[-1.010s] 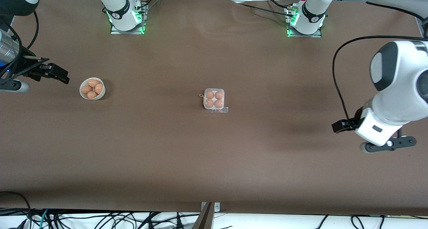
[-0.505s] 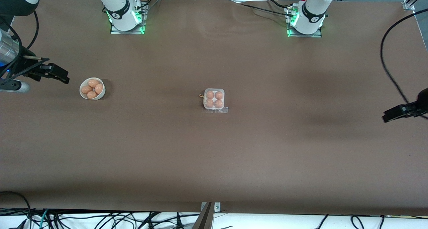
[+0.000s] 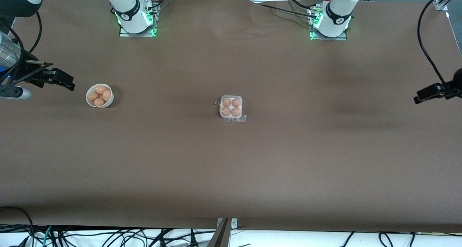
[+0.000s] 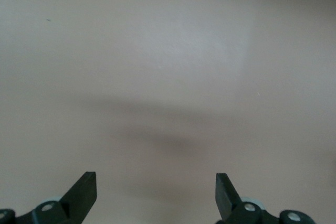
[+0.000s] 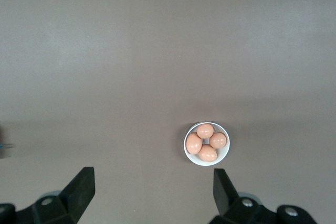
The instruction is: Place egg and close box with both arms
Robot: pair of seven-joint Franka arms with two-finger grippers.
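Right gripper spread wide above bowl, left gripper spread wide over bare table, box full, lid shut

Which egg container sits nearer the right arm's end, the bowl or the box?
The white bowl, open and round, with four loose eggs. The box sits mid-table with its four cells filled.

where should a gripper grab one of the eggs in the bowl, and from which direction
From straight above, fingers closing across an egg's narrow middle. The four eggs lie packed together in the round white bowl, whose rim blocks any sideways approach; only their tops are exposed. The egg toward the rim probably leaves most finger room. The right gripper, open, is up at that end of the table.
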